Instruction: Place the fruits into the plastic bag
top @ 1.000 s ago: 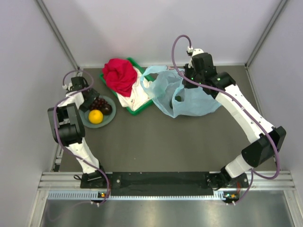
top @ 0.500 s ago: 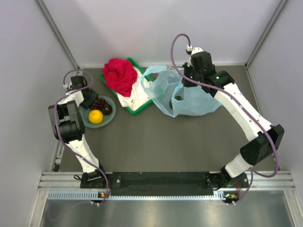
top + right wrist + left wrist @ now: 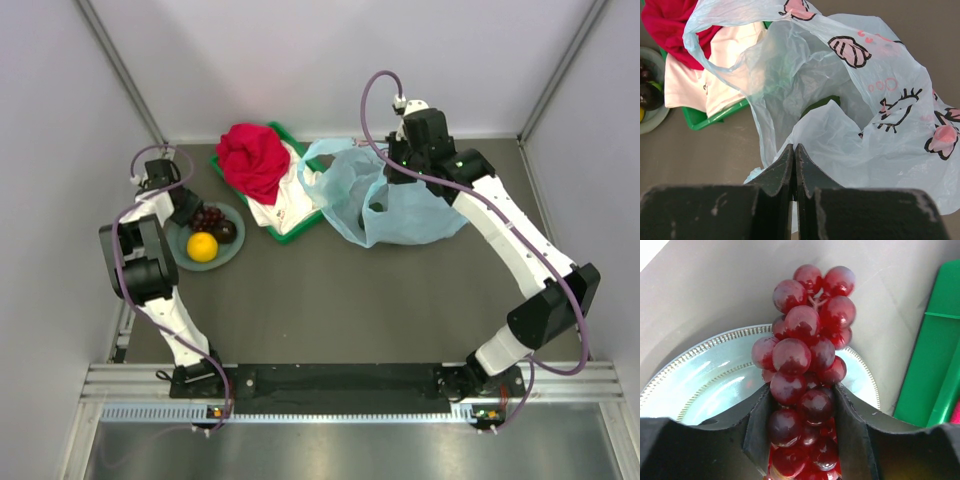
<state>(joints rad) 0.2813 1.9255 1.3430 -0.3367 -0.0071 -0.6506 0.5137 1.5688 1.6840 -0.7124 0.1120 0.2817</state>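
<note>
The dark red grapes lie on the grey-green plate, and my left gripper is closing on the bunch, a finger on each side. From above, the grapes share the plate with an orange-yellow citrus and a dark round fruit. My right gripper is shut on a fold of the light-blue plastic bag at its mouth. A dark green fruit shows inside the bag.
A green tray with a red cloth and a white cloth stands between the plate and the bag. The enclosure's walls run close behind and beside both arms.
My left jaws have come partly together from wide open around the grapes. The left wrist has shifted slightly toward the back left. The right arm and the bag have not moved.
</note>
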